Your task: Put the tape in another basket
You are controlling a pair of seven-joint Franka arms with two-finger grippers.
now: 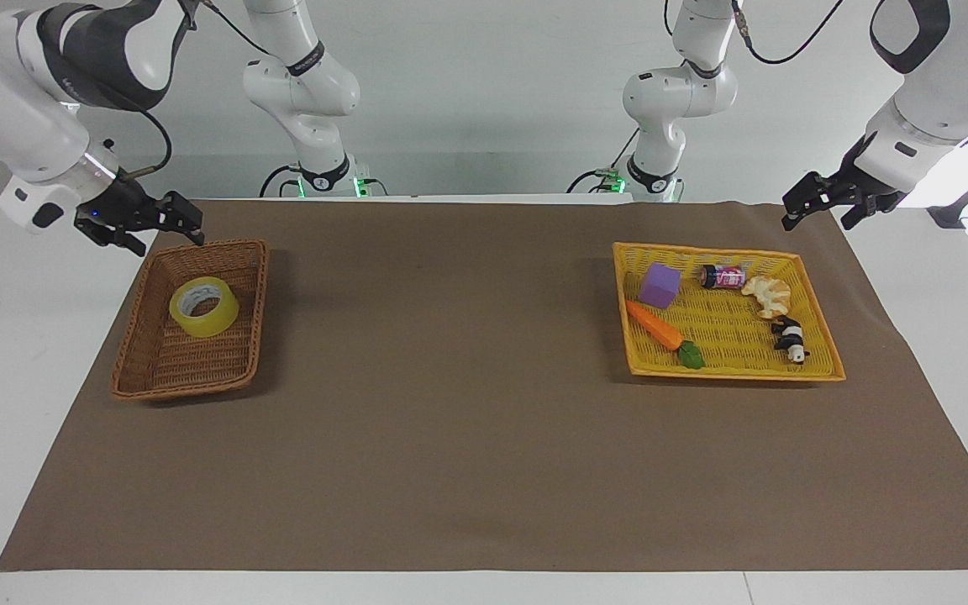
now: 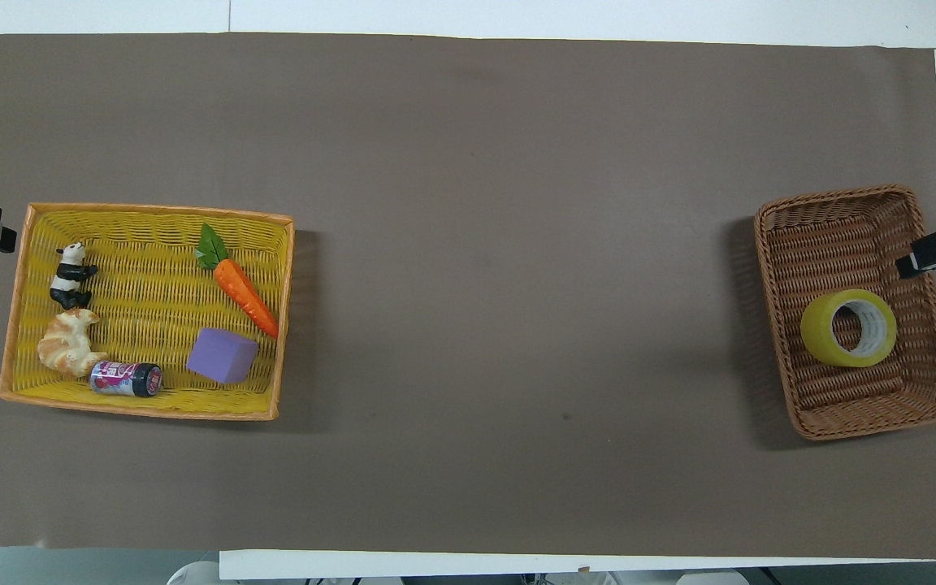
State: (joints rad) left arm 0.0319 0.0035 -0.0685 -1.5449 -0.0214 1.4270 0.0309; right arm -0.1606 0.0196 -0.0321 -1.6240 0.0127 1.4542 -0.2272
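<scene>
The yellow tape (image 1: pixel 204 307) rests free in the brown wicker basket (image 1: pixel 133 370), tilted with its white core facing up; the overhead view shows the tape (image 2: pixel 848 327) in the half of the basket (image 2: pixel 777 325) nearer to the robots. My right gripper (image 1: pixel 171 239) hangs open and holds nothing, in the air above the basket's rim toward the right arm's end of the table, clear of the roll. Only its tip (image 2: pixel 923 256) enters the overhead view. My left gripper (image 1: pixel 818 220) waits open, raised beside the yellow basket (image 1: pixel 824 370).
The yellow basket (image 2: pixel 13 325) at the left arm's end holds a purple cube (image 2: pixel 223 356), a carrot (image 2: pixel 244 292), a can (image 2: pixel 125 379), a croissant (image 2: pixel 68 345) and a panda figure (image 2: pixel 70 275). A brown mat (image 2: pixel 517 244) covers the table between the baskets.
</scene>
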